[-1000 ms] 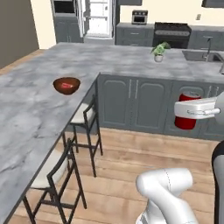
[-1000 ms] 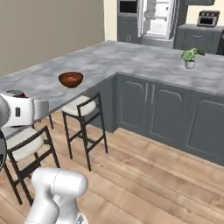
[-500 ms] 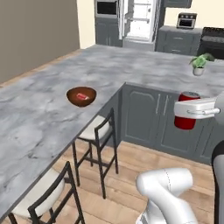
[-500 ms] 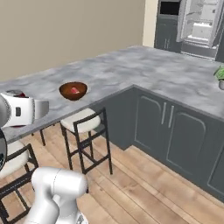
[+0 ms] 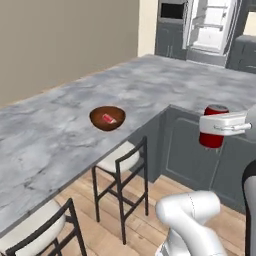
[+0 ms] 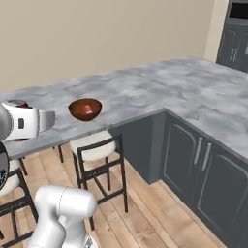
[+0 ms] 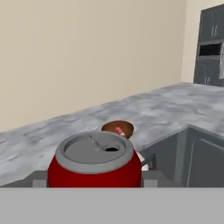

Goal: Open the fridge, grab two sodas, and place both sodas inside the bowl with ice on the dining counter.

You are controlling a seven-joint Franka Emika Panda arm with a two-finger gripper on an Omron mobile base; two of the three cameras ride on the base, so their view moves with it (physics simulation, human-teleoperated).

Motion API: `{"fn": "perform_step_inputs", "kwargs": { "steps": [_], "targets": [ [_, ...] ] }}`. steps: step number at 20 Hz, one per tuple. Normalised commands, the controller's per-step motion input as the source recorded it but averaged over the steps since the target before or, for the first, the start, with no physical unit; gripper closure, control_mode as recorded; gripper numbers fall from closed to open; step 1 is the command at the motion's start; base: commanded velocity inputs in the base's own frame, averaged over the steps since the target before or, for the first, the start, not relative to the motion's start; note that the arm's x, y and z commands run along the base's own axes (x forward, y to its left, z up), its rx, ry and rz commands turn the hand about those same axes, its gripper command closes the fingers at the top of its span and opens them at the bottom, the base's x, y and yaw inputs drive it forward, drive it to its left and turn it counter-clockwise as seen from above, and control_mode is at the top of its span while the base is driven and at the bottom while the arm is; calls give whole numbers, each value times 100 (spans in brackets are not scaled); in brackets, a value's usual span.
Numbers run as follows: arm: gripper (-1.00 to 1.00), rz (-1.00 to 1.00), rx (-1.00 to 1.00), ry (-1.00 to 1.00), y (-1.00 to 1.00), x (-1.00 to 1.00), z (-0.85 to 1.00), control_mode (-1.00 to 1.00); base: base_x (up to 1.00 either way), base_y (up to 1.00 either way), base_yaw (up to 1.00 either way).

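Gripper [image 5: 216, 131] pinching the second soda [image 5: 213, 133] upright, well short of the bowl [image 5: 107, 118], so carry it level and drop in beside the first soda [image 5: 108, 118].

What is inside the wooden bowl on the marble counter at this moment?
One red soda can lies on its side inside the bowl on the dining counter. The near wall hides part of the bottom; no ice can be made out.

The arm [image 5: 192, 220] was glossy white, built of rounded, tube-like links that curved smoothly into one another. Dark, near-black joints showed at the frame edges. The hand [image 5: 227, 123] was a white, blocky casing with a slim pale finger ahead of it.
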Motion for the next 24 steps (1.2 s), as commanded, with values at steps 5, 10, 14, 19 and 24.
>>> {"fn": "perform_step_inputs", "kwargs": {
  "steps": [5,10,14,19,24],
  "targets": [
    [100,0,0,0,0,0,0,100,70,-20,46],
    [100,0,0,0,0,0,0,100,85,-15,47],
    [100,0,0,0,0,0,0,100,80,-23,45],
    [100,0,0,0,0,0,0,100,30,-52,32],
    [100,0,0,0,0,0,0,100,56,-48,29]
  ]
}}
